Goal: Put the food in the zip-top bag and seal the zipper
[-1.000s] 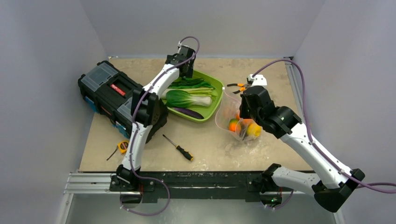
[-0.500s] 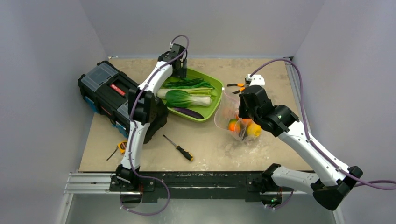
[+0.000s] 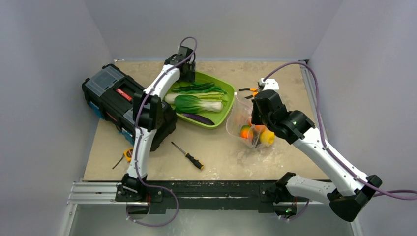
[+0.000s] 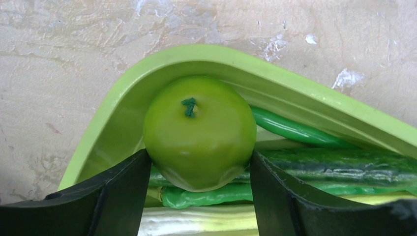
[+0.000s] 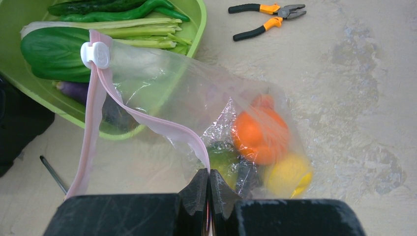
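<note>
I count two arms, left arm (image 3: 156,91) and right arm (image 3: 319,147); one tray (image 3: 225,109); one bag (image 5: 162,83) with one slider (image 5: 96,54). Food: one green fruit (image 4: 199,140), one bok choy (image 3: 196,104), one eggplant (image 3: 196,118), one orange (image 5: 258,135) bell pepper, one green-and-orange fruit, one lemon (image 5: 287,174); the pods (image 3: 199,88) I can't count. At the tray's nine o'clock, one toolbox (image 3: 118,101); also one screwdriver (image 3: 188,156), one pliers (image 5: 268,12), one tape measure (image 3: 129,154).

Clear zip-top bag (image 5: 196,98) gaping, partly filled — pink zipper (image 5: 93,123) unsealed.
Inside lie the orange (image 5: 258,135) bell pepper, green-and-orange fruit and lemon (image 5: 288,174); green round fruit (image 4: 199,140), bok choy (image 3: 196,103) and eggplant (image 3: 196,118) lie outside it.
</note>
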Controlling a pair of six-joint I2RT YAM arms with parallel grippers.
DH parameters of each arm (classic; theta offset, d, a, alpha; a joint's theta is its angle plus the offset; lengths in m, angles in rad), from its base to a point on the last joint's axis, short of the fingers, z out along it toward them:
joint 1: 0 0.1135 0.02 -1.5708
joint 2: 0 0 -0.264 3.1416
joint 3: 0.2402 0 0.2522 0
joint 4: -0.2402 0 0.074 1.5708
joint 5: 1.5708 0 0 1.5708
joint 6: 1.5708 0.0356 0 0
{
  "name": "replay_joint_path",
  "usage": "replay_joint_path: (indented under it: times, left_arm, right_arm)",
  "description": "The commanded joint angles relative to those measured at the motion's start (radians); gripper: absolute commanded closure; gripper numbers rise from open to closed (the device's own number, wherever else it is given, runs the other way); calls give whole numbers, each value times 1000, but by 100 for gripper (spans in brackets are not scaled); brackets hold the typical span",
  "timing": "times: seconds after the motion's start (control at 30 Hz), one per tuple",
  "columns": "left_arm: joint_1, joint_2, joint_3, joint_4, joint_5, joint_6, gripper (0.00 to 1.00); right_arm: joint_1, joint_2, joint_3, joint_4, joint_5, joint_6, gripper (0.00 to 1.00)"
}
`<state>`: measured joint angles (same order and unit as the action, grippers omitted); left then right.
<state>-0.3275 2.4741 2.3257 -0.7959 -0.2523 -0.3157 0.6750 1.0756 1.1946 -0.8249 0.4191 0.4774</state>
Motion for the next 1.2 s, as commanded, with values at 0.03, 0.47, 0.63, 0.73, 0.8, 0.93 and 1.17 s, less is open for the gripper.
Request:
replay_joint_path:
  times: [0.03, 0.47, 0.63, 0.73, 0.8, 0.93, 1.17]
  left_arm:
    - [8, -142, -45, 30, 48, 40, 60]
    - [7, -393, -179, -66, 208, -21, 73]
    - [7, -478, -189, -138, 378, -104, 73]
    - [4, -548, -229, -166, 506, -182, 73]
    - [-4, -603, -282, -170, 591, -243, 73]
    - [-43, -725, -401, -165, 683, -326, 72]
    - [-203, -884, -491, -143, 774, -378, 71]
  right_arm:
    - [-3, -19, 15, 14, -4, 6, 100]
    - [-4, -93, -39, 55, -1, 16, 100]
    - [-3, -120, -60, 85, -3, 19, 100]
    - [-3, -148, -87, 109, 1, 26, 100]
    - [-3, -165, -103, 122, 1, 33, 100]
    - [-3, -192, -142, 156, -5, 44, 100]
    - [-3, -210, -187, 245, -6, 50, 100]
